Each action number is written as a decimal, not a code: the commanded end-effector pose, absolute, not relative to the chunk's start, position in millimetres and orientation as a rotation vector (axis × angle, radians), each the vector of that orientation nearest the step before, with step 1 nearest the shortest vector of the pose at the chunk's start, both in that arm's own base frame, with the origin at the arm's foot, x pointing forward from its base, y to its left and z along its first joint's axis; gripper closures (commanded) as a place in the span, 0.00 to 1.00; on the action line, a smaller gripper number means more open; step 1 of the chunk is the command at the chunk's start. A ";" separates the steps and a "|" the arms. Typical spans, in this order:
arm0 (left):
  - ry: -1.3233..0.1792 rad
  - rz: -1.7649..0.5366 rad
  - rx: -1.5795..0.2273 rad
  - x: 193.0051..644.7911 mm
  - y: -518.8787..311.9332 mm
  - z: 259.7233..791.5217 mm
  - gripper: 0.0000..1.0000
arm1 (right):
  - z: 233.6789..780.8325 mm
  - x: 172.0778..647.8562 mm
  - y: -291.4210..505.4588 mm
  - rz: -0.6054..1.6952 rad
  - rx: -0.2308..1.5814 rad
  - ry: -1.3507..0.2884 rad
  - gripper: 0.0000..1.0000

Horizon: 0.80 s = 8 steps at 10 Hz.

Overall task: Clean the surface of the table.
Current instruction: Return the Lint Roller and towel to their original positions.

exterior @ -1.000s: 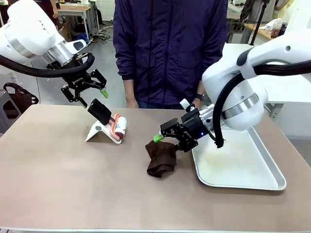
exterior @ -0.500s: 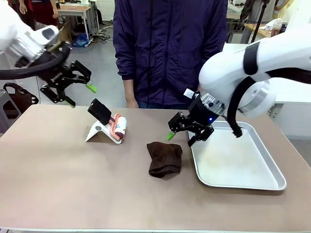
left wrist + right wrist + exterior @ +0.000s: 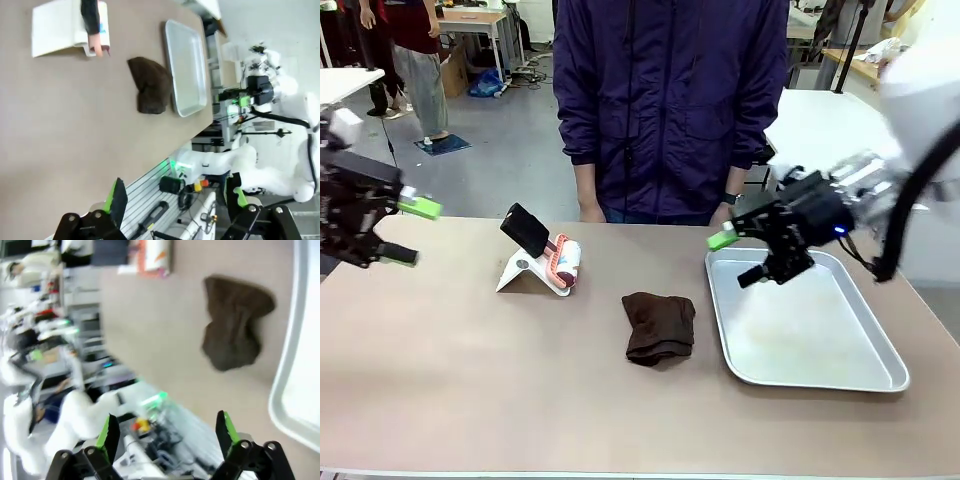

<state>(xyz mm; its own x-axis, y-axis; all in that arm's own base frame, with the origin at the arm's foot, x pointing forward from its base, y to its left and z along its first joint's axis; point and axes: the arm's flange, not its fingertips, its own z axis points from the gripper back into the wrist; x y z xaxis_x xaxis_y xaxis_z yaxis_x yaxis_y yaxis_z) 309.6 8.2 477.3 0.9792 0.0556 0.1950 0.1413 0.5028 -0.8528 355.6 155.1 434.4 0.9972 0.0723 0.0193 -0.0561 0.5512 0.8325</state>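
The brownish-beige table (image 3: 470, 370) carries a crumpled dark brown cloth (image 3: 659, 326) near its middle, also seen from the wrists as a brown cloth (image 3: 150, 85) and brown cloth (image 3: 233, 322). My left gripper (image 3: 408, 232) hangs open at the table's far left edge, well clear of the cloth. Its green-padded fingers (image 3: 116, 199) hold nothing. Above the tray's left side my right gripper (image 3: 738, 257) stands open and raised, to the right of the cloth. The right gripper's fingers (image 3: 109, 432) are empty too.
A silver metal tray (image 3: 880, 365) lies at the right of the table. A lint roller on a white stand (image 3: 545, 262) sits at the back left. A person in a dark blue jacket (image 3: 670, 100) stands at the far edge, hands near it.
My left gripper has swung away from the lint roller stand to the far left. The right gripper lifted off the cloth and drew back right over the tray; the cloth stayed.
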 end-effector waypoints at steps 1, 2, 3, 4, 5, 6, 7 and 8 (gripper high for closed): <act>-0.189 -0.023 -1.169 296.2 37.7 448.3 0.00 | 419.9 332.6 107.5 0.057 1.195 0.076 0.00; -0.171 0.003 -1.199 300.7 50.2 441.5 0.00 | 412.5 328.8 87.5 0.055 1.301 0.099 0.00; -0.152 0.021 -1.218 307.4 63.0 435.7 0.00 | 403.0 327.1 68.5 0.071 1.405 0.119 0.00; -0.139 0.029 -1.227 313.9 73.3 431.0 0.00 | 395.0 327.6 56.5 0.079 1.482 0.132 0.00; -0.132 0.026 -1.275 323.6 77.9 427.0 0.00 | 389.9 330.0 47.1 0.053 1.534 0.103 0.00; -0.174 0.036 -1.321 329.8 81.5 425.3 0.00 | 387.2 333.8 42.1 0.012 1.551 0.049 0.00; -0.126 0.052 -1.223 307.3 74.4 424.2 0.00 | 381.7 342.6 45.4 -0.018 1.519 0.023 0.00; -0.126 0.052 -1.223 307.3 74.4 424.2 0.00 | 397.7 341.6 36.2 0.032 1.507 0.108 0.00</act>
<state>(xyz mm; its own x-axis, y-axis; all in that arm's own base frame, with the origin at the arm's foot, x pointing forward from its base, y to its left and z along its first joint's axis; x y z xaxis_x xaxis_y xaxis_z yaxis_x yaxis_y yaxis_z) 317.9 78.3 419.7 0.9911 0.1166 0.0637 0.0226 0.3242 -0.9457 347.4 30.9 385.5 0.9966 0.0539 -0.0625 0.0599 0.0493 0.9970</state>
